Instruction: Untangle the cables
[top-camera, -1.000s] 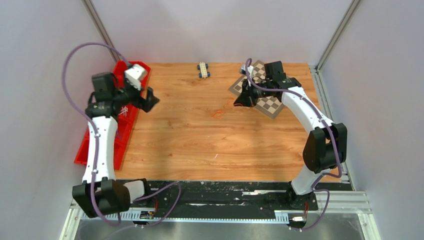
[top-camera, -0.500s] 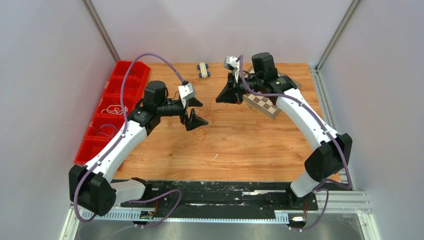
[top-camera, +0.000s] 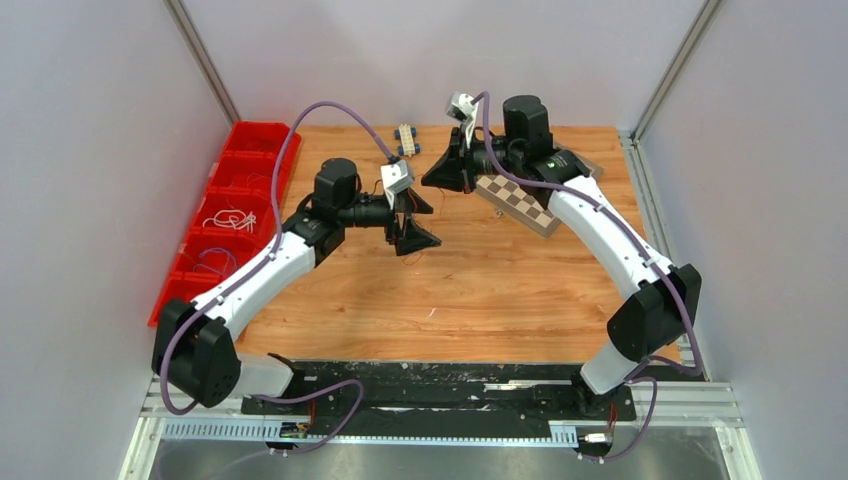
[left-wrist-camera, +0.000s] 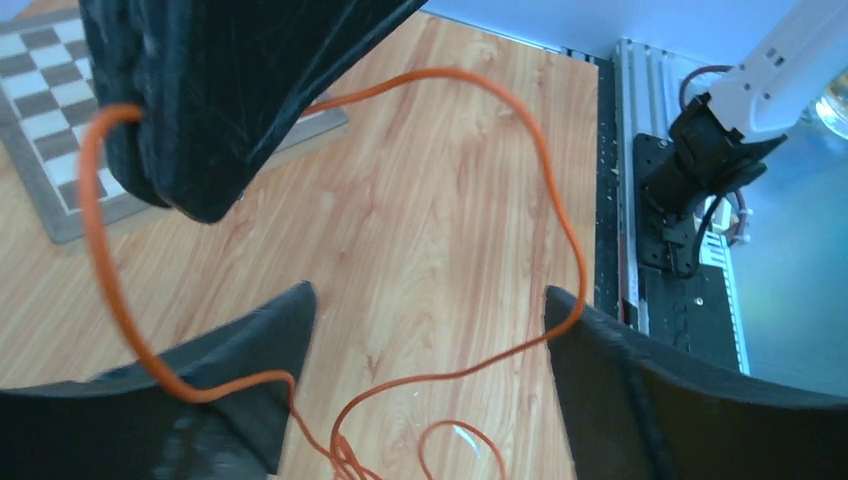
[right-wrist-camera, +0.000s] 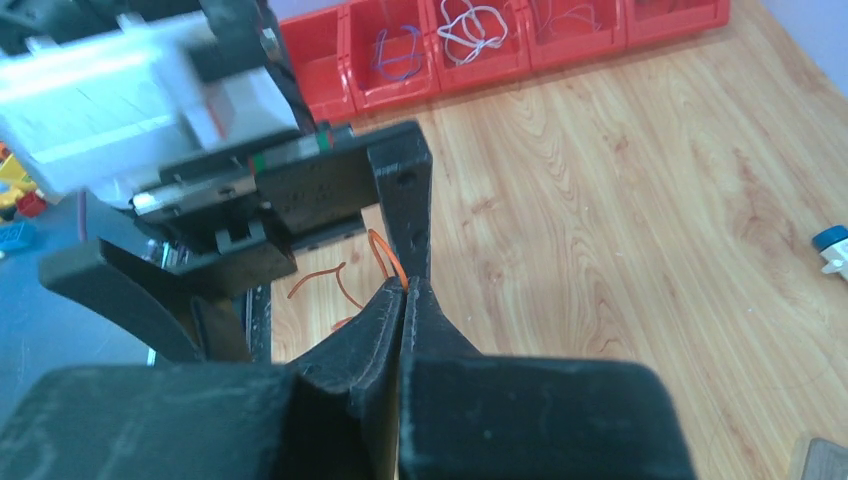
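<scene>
The right gripper (top-camera: 430, 180) is seen with its black fingers pressed flat together, a thin orange cable (left-wrist-camera: 448, 71) pinched at the tips. It is held above the wood-grain table (top-camera: 500, 300), toward 12 o'clock from the centre. From the pinch the cable hangs in a wide, limp loop, its lower end curled loosely on the wood.

The left gripper (top-camera: 428, 224) is placed at 7 o'clock of the right gripper, its matte wedge-shaped fingers spread wide. The loop is framed between them. It crosses one finger's edge in the wrist view, but contact cannot be told.

Red plastic bins (top-camera: 235, 170) are ranged at 9 o'clock. Thin white cables (top-camera: 228, 218) and a purple cable (top-camera: 212, 262) are coiled in separate compartments. A chessboard (top-camera: 520, 203) is noted at 2 o'clock, and a wheeled toy (top-camera: 405, 138) at 12.
</scene>
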